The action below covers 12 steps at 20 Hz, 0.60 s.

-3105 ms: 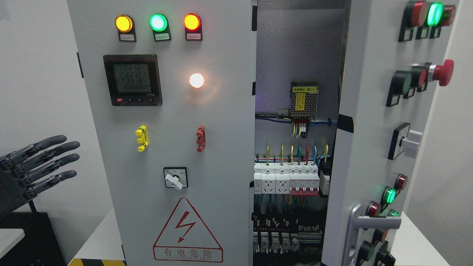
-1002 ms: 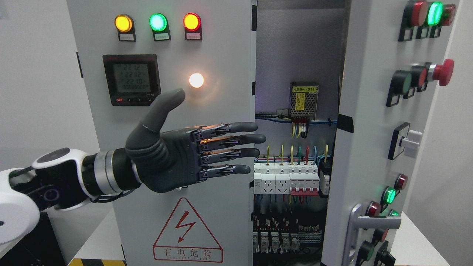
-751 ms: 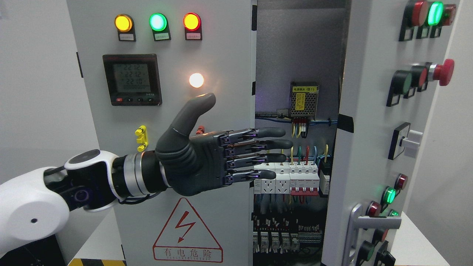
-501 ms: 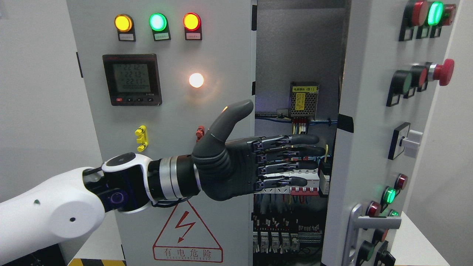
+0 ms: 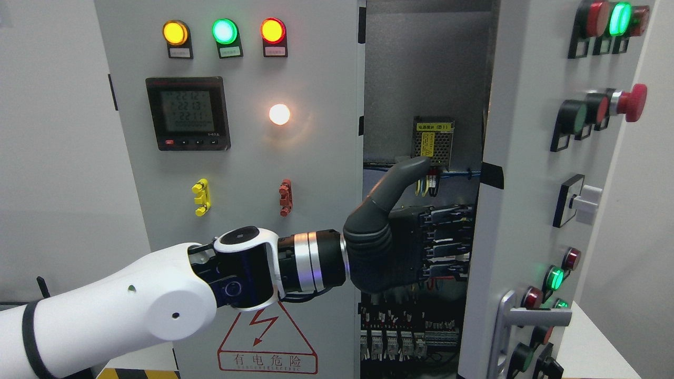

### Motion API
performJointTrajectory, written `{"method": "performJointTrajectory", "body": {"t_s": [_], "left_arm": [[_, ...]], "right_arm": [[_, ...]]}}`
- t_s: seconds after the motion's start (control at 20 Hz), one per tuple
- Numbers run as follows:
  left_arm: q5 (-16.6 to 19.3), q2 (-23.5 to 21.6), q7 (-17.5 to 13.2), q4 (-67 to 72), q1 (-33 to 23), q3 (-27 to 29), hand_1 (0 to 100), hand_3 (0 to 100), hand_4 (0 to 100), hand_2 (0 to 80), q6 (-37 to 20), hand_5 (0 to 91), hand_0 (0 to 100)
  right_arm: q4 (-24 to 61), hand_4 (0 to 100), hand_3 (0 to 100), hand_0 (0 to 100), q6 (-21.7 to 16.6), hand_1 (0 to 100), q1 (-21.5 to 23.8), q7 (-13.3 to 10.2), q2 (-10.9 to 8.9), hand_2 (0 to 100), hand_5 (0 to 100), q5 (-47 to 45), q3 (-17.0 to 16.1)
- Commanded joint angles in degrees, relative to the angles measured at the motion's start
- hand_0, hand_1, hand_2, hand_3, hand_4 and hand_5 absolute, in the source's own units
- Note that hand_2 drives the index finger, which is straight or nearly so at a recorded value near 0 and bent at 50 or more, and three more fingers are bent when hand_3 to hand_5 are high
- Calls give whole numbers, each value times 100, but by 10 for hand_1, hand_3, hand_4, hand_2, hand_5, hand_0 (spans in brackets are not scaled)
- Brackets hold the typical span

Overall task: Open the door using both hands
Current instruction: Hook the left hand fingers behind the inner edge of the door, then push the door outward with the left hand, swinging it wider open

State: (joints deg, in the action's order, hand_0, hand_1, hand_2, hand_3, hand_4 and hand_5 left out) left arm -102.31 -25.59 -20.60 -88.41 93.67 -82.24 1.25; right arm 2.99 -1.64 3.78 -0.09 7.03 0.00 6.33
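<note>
The left hand point(image 5: 405, 245) reaches palm-flat into the cabinet gap, fingertips hidden behind the right door point(image 5: 518, 158), grip unclear.

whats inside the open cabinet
Inside the cabinet: a yellow-labelled power module, coloured wires and relays low down. The left hand covers the middle breaker row; its fingertips are hidden behind the right door.

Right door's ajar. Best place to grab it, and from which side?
Grip the right door by its free left edge, reaching in from the left through the gap: it is a thin exposed lip, and the left robot hand is already beside it.
</note>
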Motion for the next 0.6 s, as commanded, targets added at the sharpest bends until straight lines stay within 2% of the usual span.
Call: {"method": "performJointTrajectory", "body": {"t_s": [0.0, 0.15, 0.55], "left_arm": [[141, 906, 82, 395, -69, 331, 0, 0, 0, 0, -2, 0, 0], [150, 1003, 82, 456, -104, 568, 0, 0, 0, 0, 6, 0, 0], [326, 1293, 82, 430, -112, 595, 0, 0, 0, 0, 50, 0, 0]], "right_arm": [[0, 0, 0, 384, -3, 0, 0, 0, 0, 0, 0, 141, 0], [0, 0, 0, 384, -3, 0, 0, 0, 0, 0, 0, 141, 0], [0, 0, 0, 383, -3, 0, 0, 0, 0, 0, 0, 141, 0]]}}
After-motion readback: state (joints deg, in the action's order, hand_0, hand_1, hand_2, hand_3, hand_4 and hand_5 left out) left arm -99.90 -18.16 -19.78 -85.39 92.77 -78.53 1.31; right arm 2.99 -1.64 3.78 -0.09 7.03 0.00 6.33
